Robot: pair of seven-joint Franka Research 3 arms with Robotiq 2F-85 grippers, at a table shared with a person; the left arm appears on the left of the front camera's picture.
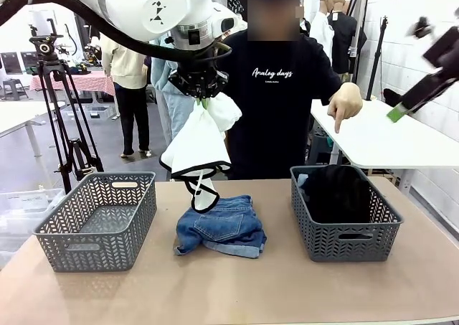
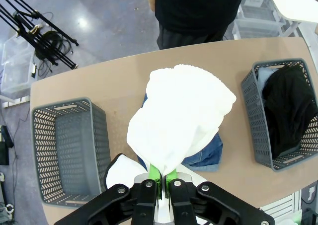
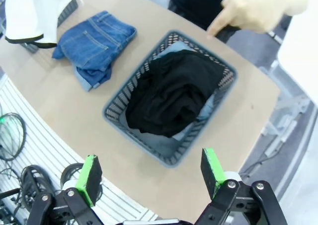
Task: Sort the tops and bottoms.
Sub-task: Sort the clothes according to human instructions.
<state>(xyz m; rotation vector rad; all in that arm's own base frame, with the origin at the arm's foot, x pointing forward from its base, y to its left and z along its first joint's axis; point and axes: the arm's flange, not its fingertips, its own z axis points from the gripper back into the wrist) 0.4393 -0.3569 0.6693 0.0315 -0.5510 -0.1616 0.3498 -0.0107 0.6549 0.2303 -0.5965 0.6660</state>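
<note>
Directly below white top (image 1: 201, 135), shorts (image 1: 222, 227) between left basket (image 1: 93, 247) and right basket (image 1: 351, 245)

Prob. a lab: camera tripod (image 1: 45, 46), white worktable (image 1: 373, 142), storage bins (image 1: 18, 199).

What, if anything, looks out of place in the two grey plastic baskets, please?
The right grey basket holds pale blue cloth under the bulky black top; whether it belongs there is unclear.
</note>
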